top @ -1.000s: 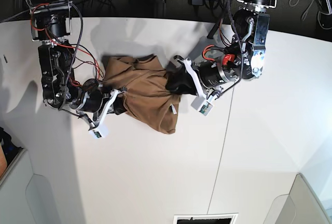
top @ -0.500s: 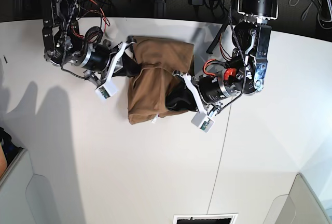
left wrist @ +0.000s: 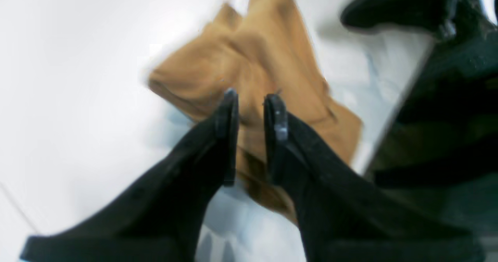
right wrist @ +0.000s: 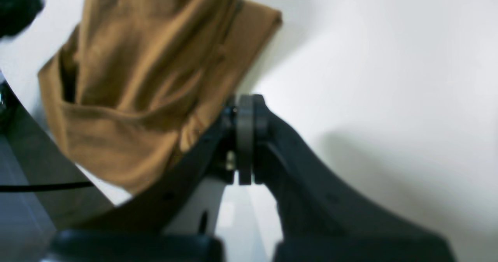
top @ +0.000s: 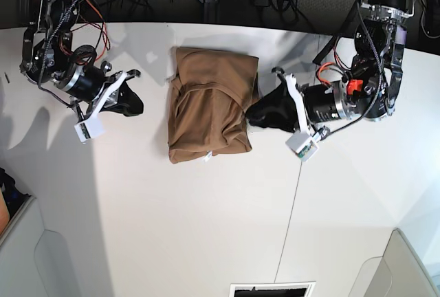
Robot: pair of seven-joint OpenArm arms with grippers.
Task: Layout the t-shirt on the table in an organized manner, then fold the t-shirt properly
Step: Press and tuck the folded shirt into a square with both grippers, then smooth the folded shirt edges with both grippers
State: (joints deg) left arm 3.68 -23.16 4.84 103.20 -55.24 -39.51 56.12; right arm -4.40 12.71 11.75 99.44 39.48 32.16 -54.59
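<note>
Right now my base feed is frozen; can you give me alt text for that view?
A tan t-shirt lies in a rumpled, roughly folded bundle on the white table, released by both arms. The left gripper sits just beside the shirt's edge with its jaws slightly apart, and the right gripper is shut and well clear of the shirt.

- Base view looks straight down from high above the table [top: 206, 228], both arms in frame
- Left wrist view looks along its fingers [left wrist: 229, 114], close, blurred
- Right wrist likewise
- All three share the t-shirt [top: 206, 111]
</note>
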